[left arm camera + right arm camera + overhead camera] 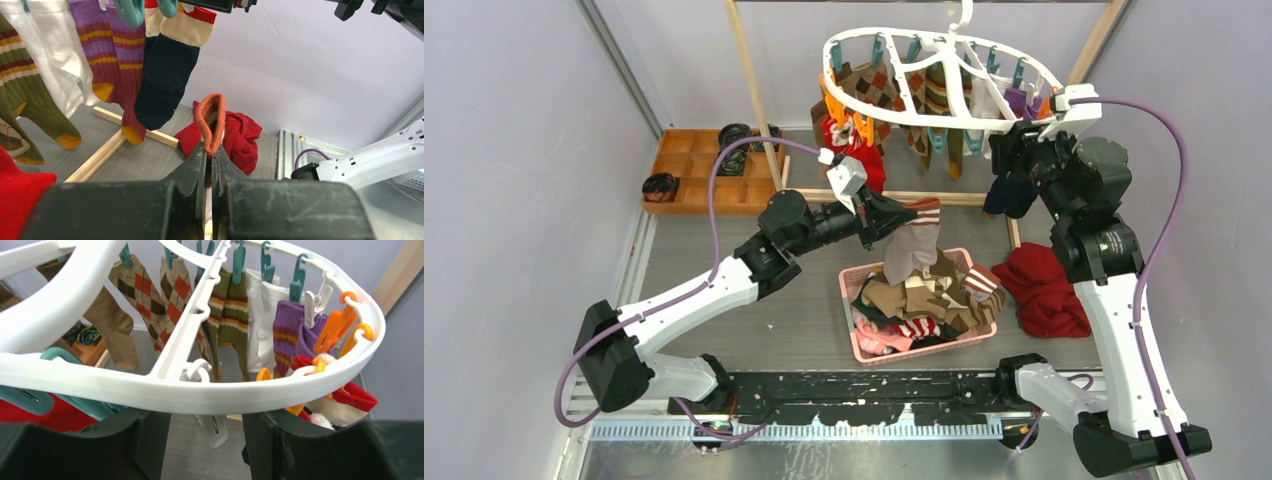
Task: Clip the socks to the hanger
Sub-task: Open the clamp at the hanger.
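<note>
— While your left hand (210, 156) is clenched on the cuff of the sock (210, 115), low beside the hanger (240, 390), what makes this step go well?

— Lift the cuff up to the white peg (214, 432) under the hanger's rim (your right hand (207, 422) sits there, fingers spread either side, gripping nothing). Squeeze the peg, then feed the cuff in flat.

— What can't you see?

— That peg's top hides behind the hanger's rim; its mouth is unclear.

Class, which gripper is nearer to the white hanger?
Right. The right gripper sits at the hanger's rim; the left gripper is lower, pinching a sock above the basket.
</note>
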`<state>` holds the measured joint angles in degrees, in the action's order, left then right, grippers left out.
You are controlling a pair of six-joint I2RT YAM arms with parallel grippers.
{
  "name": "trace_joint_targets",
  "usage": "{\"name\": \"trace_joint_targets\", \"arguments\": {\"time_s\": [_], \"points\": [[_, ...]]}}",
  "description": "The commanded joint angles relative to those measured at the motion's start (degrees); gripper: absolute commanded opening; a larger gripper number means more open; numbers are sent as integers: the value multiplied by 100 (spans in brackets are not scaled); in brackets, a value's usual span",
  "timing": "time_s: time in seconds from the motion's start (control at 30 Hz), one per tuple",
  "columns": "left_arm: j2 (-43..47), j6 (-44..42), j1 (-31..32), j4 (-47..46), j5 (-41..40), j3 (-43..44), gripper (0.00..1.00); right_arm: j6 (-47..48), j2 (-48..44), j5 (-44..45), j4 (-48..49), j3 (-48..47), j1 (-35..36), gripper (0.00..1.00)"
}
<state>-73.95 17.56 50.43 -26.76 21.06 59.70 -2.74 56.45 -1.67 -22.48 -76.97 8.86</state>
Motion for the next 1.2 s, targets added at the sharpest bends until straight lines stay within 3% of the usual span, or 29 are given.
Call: {"name": "trace_joint_targets", "arguments": {"time_s": [0.0,0.67,1.17], "points": [[-22,-51,-34,-362,39,252,0,117,-96,121,820,145,-17,57],[-176,-16,-34,-417,55,363,0,45,-81,516,1695,495,14,52],[-218,58,-34,-488,82,384,0,-181,-106,570,1025,148,103,14]]}}
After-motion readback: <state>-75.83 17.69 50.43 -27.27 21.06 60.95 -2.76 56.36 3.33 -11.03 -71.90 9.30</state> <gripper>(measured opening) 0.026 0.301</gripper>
